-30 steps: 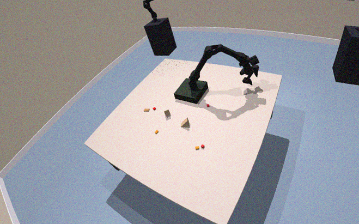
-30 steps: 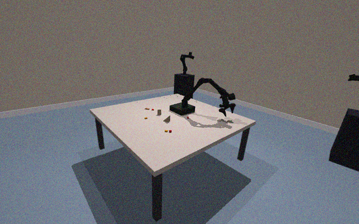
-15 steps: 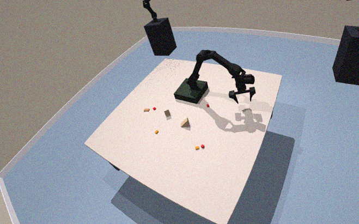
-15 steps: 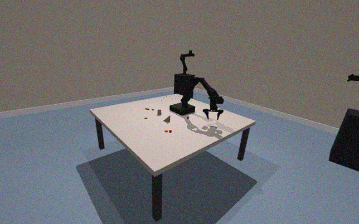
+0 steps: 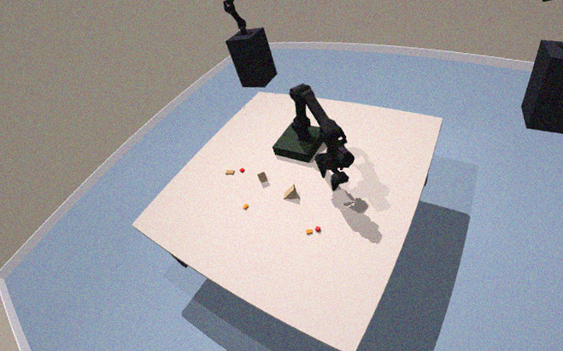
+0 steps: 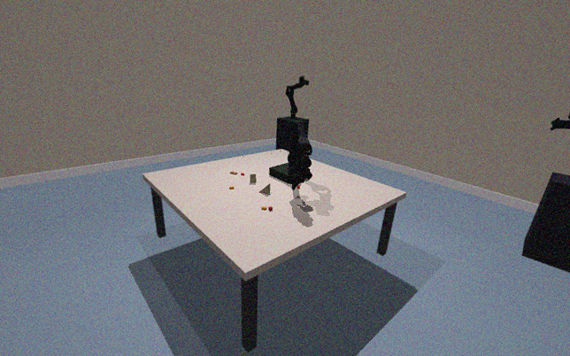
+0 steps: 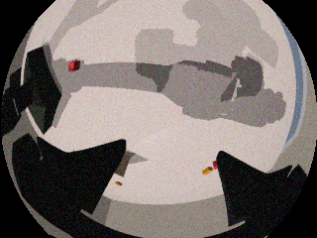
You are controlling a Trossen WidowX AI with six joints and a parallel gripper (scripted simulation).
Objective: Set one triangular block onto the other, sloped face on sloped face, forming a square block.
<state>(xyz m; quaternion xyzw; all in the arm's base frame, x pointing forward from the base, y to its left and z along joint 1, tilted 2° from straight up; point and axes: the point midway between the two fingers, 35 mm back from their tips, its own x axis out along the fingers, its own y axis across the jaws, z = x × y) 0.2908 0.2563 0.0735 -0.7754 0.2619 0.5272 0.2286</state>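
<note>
Two tan triangular blocks lay apart near the top view's centre: the wedge (image 5: 290, 192) sat point-up, while the darker block (image 5: 262, 177) stood to its upper left.

We see a slender arm (image 5: 317, 111) of matt black, built of rounded links joined by thicker knuckles, rising from a flat, square, dark green base (image 5: 297, 143). Its gripper (image 5: 333, 173) is black as well, blocky, with two short fingers that taper to blunt points in the wrist view. We make out no cables, screws or markings at this size
</note>
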